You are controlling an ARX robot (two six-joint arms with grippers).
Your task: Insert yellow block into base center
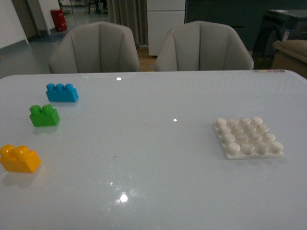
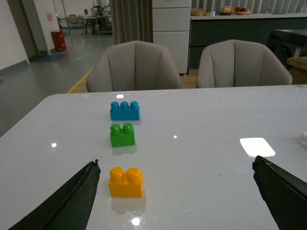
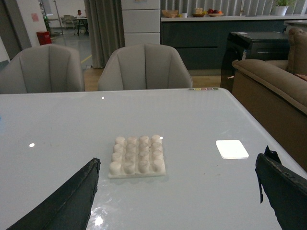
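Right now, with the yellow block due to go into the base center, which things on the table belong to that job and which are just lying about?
Part of the job:
yellow block, on the robot's left
base, on the right, its studs bare

Just lying about:
green brick, beyond the yellow block
blue brick, farther back still

The bench (image 1: 153,167) before me is a pale, glossy surface. Four items rest directly on it. To my left, three bricks form a line running away from me: the yellow block (image 1: 19,158) nearest, the green brick (image 1: 44,115) next, the blue brick (image 1: 62,92) farthest, none touching. The base (image 1: 248,137) lies flat to my right, studs up, well apart from the bricks.
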